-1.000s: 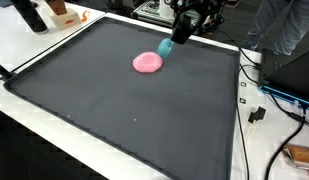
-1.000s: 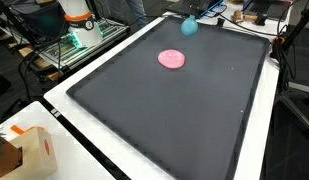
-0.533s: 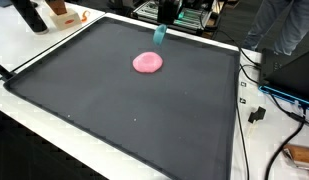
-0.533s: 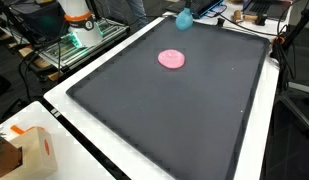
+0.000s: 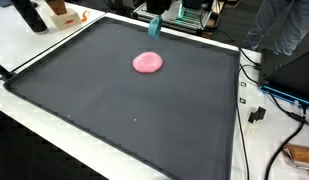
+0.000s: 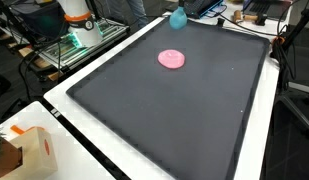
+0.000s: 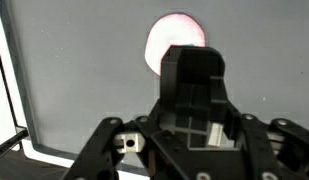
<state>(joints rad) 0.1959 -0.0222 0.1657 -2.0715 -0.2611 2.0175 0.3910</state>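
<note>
Since 1.0 s ago the teal object (image 5: 154, 28) has gone up and away from the pink disc (image 5: 147, 62), toward the far border of the mat. The disc has not moved.

Nearest, in an exterior view, a cardboard box (image 6: 29, 150) sits on the white table (image 6: 69, 105) just off the mat's near corner. The black mat (image 5: 124, 120) covers most of the table. The pink disc lies flat on the mat's far half.

Beyond the disc, the teal object hangs clear of the mat surface, well apart from the disc and over the far border. The gripper (image 7: 190, 62) is above it, almost wholly cut off by the top edge of both exterior views. In the wrist view the gripper's own body hides its fingertips and the teal object, and the disc shows just past it. The jaws are not seen directly, but the object hanging in the air reads as pinched between them.
</note>
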